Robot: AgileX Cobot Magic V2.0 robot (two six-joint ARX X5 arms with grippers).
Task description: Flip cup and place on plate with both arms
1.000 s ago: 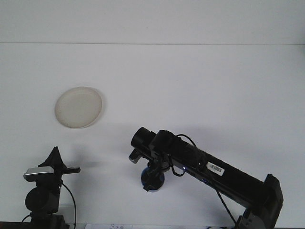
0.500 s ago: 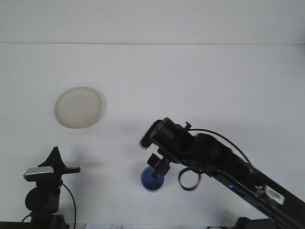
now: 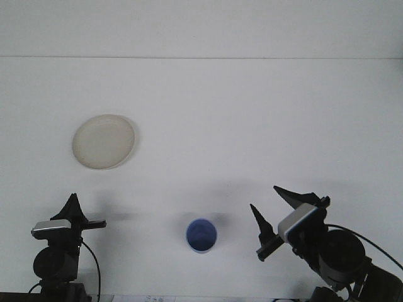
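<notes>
While left arm sits low and right arm higher at the near edge, right gripper [image 3: 275, 212] is spread open, holding nothing; left gripper [image 3: 70, 211] state unclear. Blue cup [image 3: 201, 235] stands upright, mouth up, between them, apparently empty. Plate [image 3: 103, 141] bare, far left. White table [image 3: 252, 126] open beyond.

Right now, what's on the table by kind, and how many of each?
Cups: 1, the blue cup, standing mouth up
Plates: 1, the cream plate, nothing on it
Total: 2
</notes>
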